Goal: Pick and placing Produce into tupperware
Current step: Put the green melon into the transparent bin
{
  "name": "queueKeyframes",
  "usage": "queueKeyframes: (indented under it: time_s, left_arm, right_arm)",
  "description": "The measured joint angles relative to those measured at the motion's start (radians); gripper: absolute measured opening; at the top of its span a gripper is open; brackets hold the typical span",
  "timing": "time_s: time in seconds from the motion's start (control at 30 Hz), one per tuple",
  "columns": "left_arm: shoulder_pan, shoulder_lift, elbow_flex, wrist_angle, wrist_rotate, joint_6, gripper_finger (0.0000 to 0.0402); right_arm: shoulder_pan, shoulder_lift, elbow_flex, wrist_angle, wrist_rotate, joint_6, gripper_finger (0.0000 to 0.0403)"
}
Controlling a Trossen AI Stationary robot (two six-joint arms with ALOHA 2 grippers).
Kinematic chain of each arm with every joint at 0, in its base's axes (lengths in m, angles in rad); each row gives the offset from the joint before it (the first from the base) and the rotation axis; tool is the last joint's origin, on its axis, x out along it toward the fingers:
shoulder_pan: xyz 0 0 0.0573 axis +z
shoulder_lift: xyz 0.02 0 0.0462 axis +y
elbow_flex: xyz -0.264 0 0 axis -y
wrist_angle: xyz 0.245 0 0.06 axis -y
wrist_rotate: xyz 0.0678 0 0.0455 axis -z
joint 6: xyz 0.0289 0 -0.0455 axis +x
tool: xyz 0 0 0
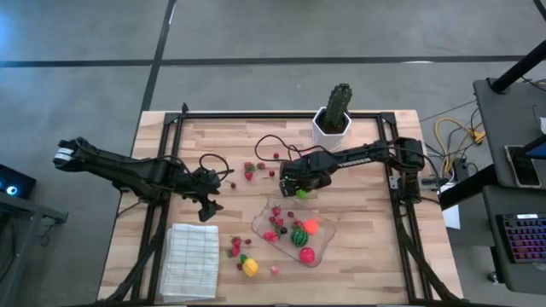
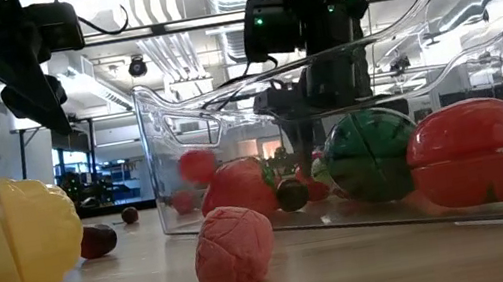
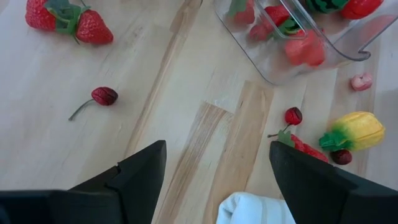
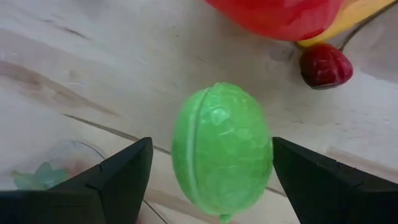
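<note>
wooden table (image 1: pixel 358 256), right hand (image 4: pixel 208 165) apart around green fruit (image 4: pixel 222 149), left hand (image 3: pixel 214 163) apart

The pale, matt wooden plank table (image 1: pixel 358 256) is showing clear grain under the clear, glossy plastic rectangular tupperware (image 1: pixel 264 223), while the round green pebbled plastic fruit (image 4: pixel 222 151) is looking dimpled (faintly shiny), and the white folded ribbed cloth (image 1: pixel 190 260) is appearing soft.

Tupperware (image 1: pixel 320 223) right of cloth (image 1: pixel 190 260) (produce (image 1: pixel 299 236) inside).
</note>
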Motion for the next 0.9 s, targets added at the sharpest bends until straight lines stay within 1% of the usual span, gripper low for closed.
queueKeyframes:
  time_s: [0.13, 0.33, 0.43, 0.53, 0.7, 0.8, 0.9]
  left_arm:
    - [0.000, 0.000, 0.000, 0.000, 0.000, -0.001, 0.0271]
    - [0.000, 0.000, 0.000, 0.000, 0.000, -0.001, 0.0271]
    - [0.000, 0.000, 0.000, 0.000, 0.000, -0.001, 0.0271]
    - [0.000, 0.000, 0.000, 0.000, 0.000, -0.001, 0.0271]
    - [0.000, 0.000, -0.001, 0.000, 0.000, 0.000, 0.0271]
    - [0.000, 0.000, -0.001, 0.000, 0.000, 0.000, 0.0271]
    - [0.000, 0.000, -0.001, 0.000, -0.001, 0.000, 0.0271]
  right_arm:
    - [0.000, 0.000, 0.000, 0.000, -0.005, 0.000, 0.0287]
    - [0.000, 0.000, 0.000, -0.007, -0.009, 0.000, 0.0236]
    - [0.000, 0.000, 0.000, -0.010, -0.007, 0.000, 0.0218]
    - [0.001, -0.001, 0.000, -0.010, -0.002, 0.000, 0.0214]
    - [0.001, -0.015, -0.002, -0.020, 0.006, 0.009, 0.0220]
    - [0.006, -0.051, -0.005, -0.026, 0.033, 0.026, 0.0220]
    - [0.008, -0.117, -0.004, -0.025, 0.053, 0.040, 0.0221]
